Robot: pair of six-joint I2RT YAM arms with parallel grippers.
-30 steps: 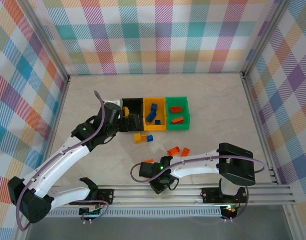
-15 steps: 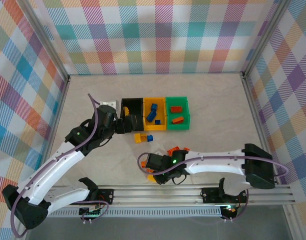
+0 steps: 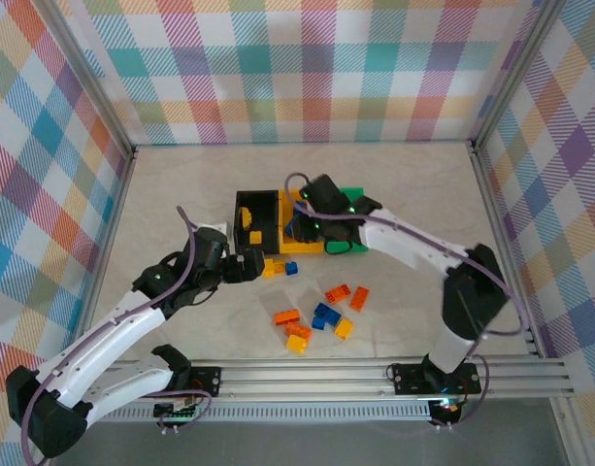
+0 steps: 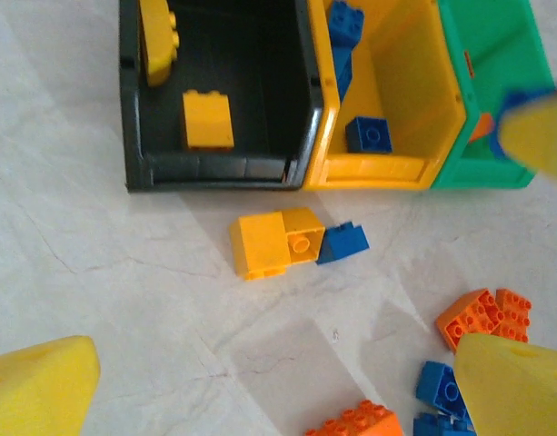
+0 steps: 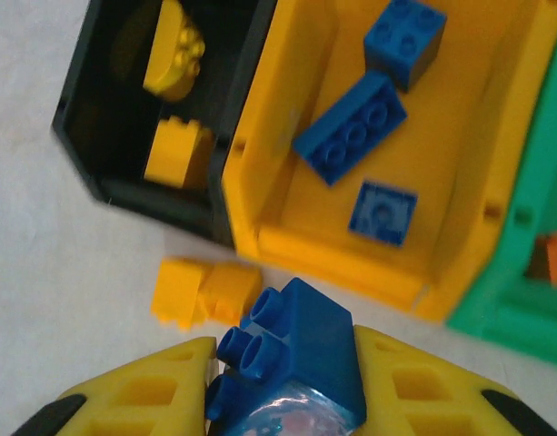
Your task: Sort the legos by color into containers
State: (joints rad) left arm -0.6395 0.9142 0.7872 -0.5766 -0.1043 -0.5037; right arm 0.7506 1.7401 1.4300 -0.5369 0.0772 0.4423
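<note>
Black bin (image 4: 214,170): 2 yellow legos (image 4: 208,120); yellow bin (image 4: 373,170): 3 blue legos (image 4: 369,134)

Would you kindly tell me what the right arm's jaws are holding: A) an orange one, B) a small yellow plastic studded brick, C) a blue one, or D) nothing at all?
C: the right wrist view shows a small blue studded plastic brick clamped between the right arm's yellow jaws, just in front of the yellow-orange plastic bin that holds other blue bricks.
</note>
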